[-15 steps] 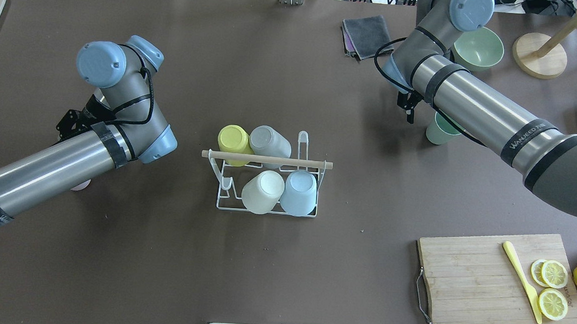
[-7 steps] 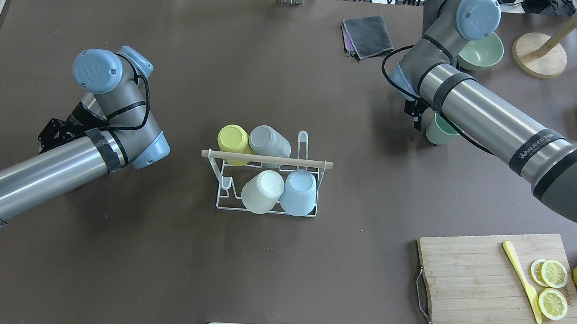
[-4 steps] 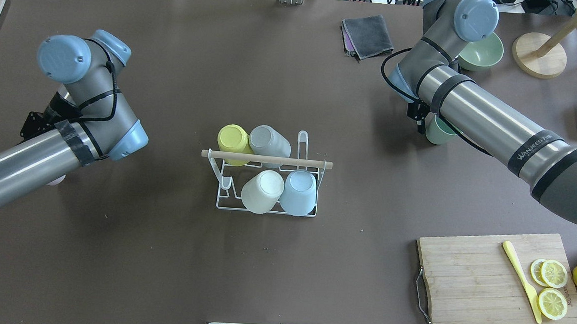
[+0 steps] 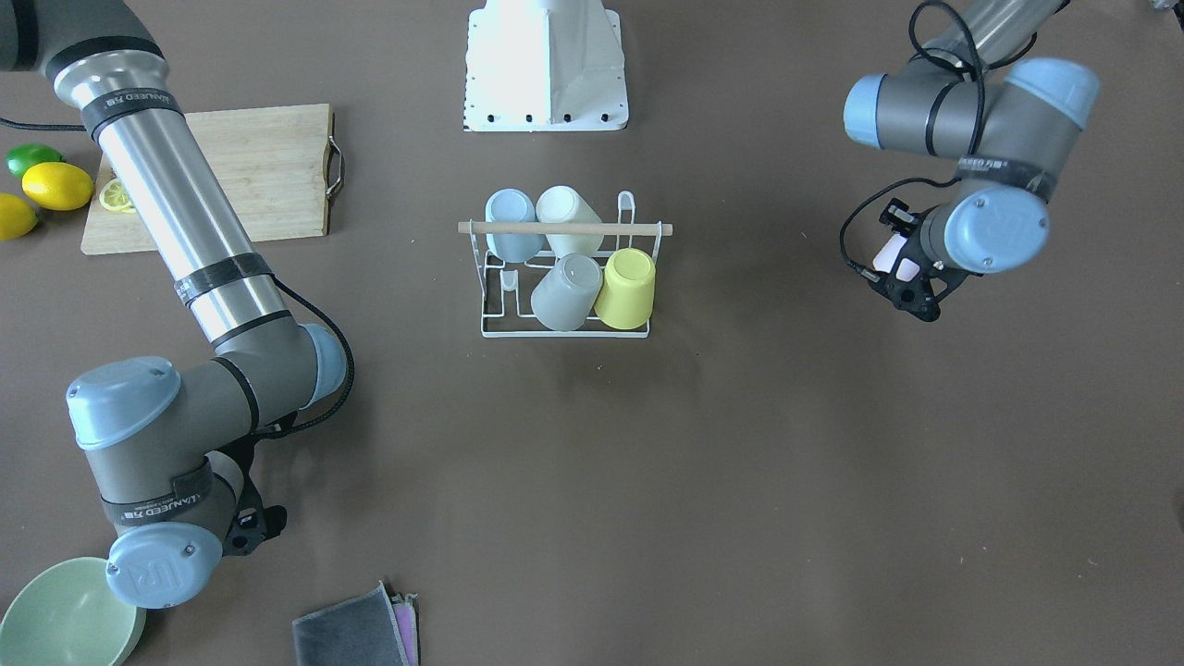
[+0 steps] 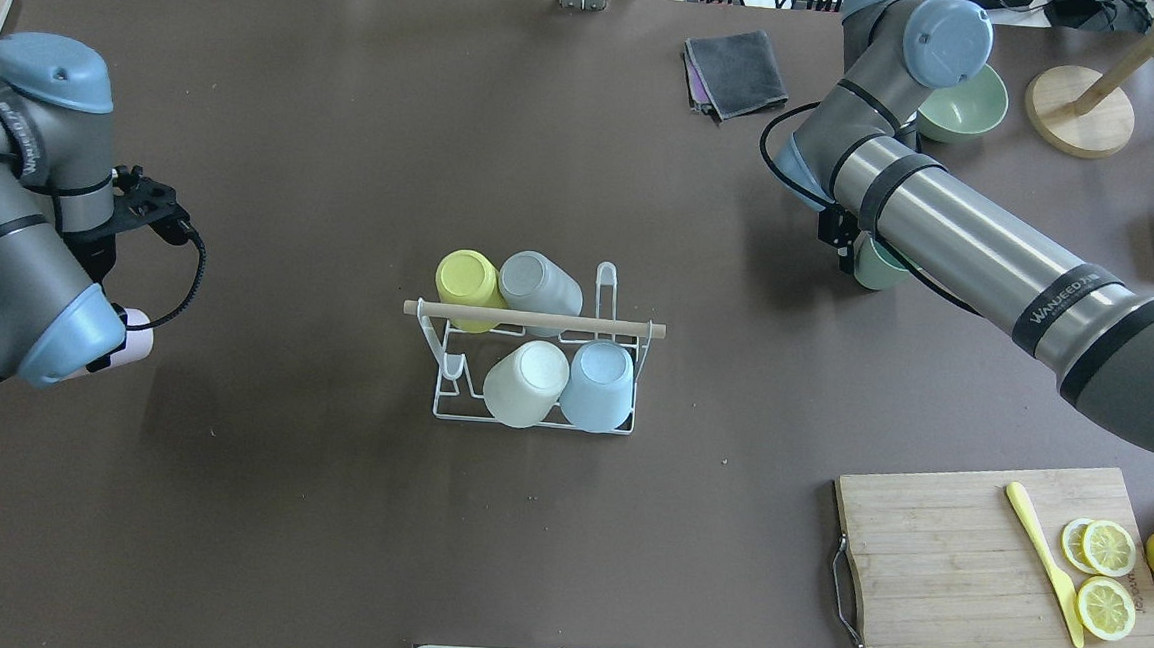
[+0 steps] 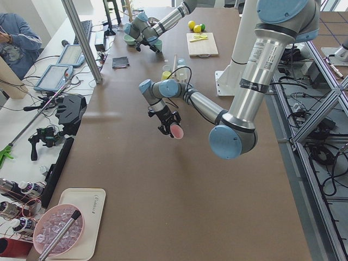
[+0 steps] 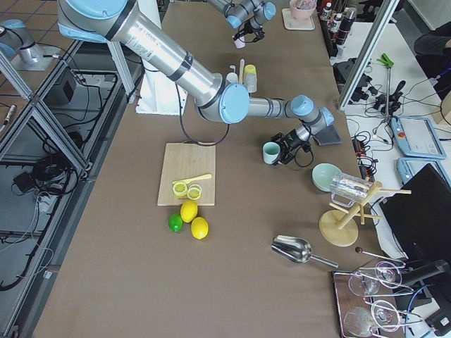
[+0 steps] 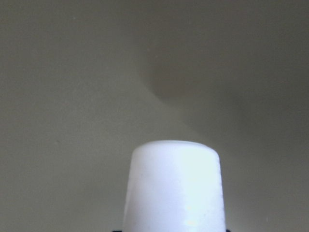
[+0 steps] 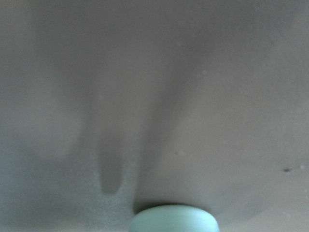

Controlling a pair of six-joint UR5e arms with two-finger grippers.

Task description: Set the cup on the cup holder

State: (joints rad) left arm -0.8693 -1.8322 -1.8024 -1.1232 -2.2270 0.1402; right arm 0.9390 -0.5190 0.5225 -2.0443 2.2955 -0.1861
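Left gripper (image 6: pixel 172 128) swung to left frame edge, clenched on pink cup (image 5: pixel 136 332), right gripper (image 5: pixel 847 248) at green cup (image 5: pixel 879 270), grip indiscernible

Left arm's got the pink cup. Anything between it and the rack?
Nothing visible. Only bare table lies between the pink cup and the cup holder. A prong at the holder's end nearest the cup is free.

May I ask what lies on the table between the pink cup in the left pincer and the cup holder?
Nothing: in the overhead view, only bare brown table separates the pink cup from the cup holder.
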